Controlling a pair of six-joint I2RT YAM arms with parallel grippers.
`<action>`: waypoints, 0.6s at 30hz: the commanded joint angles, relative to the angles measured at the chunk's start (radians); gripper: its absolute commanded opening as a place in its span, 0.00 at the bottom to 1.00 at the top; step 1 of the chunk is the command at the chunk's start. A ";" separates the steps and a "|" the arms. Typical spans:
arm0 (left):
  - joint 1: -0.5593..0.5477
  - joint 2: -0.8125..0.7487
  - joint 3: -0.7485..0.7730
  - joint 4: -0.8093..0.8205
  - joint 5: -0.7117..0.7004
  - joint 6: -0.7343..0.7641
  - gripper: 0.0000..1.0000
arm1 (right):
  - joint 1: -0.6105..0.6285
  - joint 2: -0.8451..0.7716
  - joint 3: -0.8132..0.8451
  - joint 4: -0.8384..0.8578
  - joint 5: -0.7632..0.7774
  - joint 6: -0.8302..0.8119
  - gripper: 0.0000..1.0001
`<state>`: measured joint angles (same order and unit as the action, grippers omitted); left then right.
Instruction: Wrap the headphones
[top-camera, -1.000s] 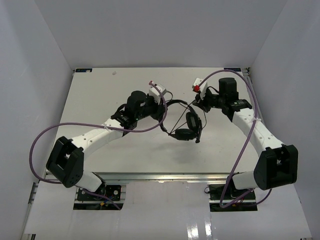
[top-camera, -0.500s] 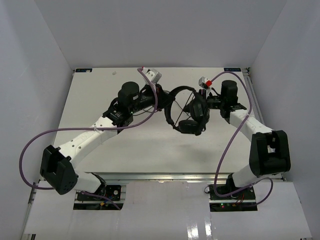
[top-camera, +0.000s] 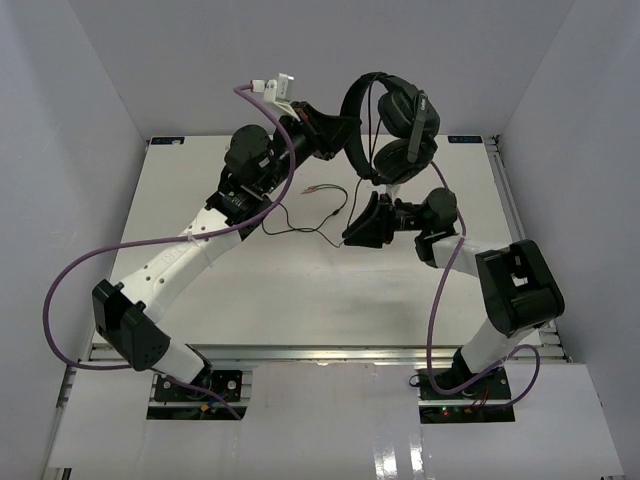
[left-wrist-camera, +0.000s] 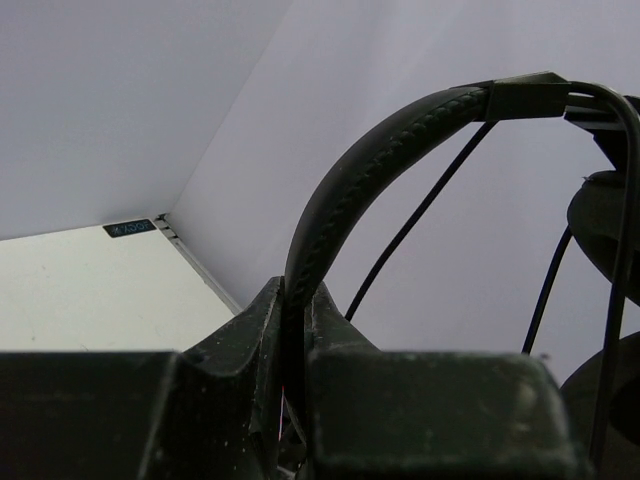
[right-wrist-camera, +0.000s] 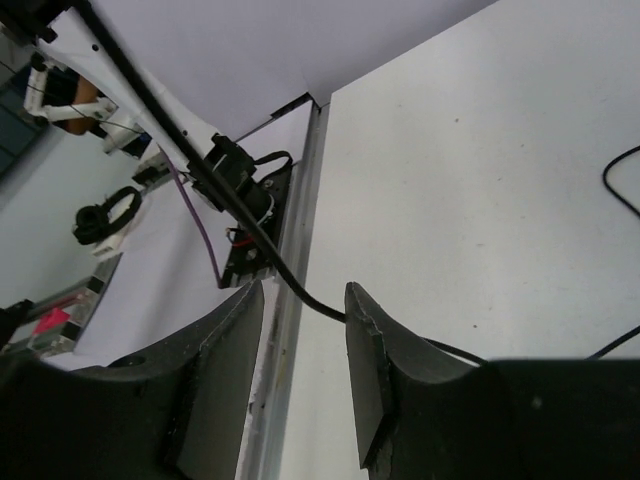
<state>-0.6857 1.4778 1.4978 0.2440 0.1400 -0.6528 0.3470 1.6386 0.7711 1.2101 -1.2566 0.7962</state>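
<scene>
Corner label (left-wrist-camera: 130, 228) apparently illegible

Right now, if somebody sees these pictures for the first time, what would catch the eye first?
The black headphones, held high over the table's far side by the left hand, which is shut on the headband. Below, the thin cord runs through the open right hand and trails across the white table.

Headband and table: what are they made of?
The headband looks like black leather or fake leather, matte and padded, with a row of stitches along it. The table looks like a hard white board, painted or laminated, smooth with tiny specks; I cannot tell which.
</scene>
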 joint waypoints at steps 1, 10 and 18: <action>-0.003 0.008 0.091 0.006 -0.090 -0.076 0.00 | 0.038 0.036 0.022 0.482 0.019 0.177 0.44; -0.003 0.025 0.143 -0.024 -0.177 -0.096 0.00 | 0.088 0.087 0.033 0.503 0.032 0.165 0.34; -0.003 0.027 0.167 -0.061 -0.275 -0.097 0.00 | 0.099 0.012 -0.004 0.254 0.049 -0.058 0.09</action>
<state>-0.6857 1.5261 1.6002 0.1753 -0.0406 -0.7218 0.4360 1.7253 0.7727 1.2943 -1.2291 0.9096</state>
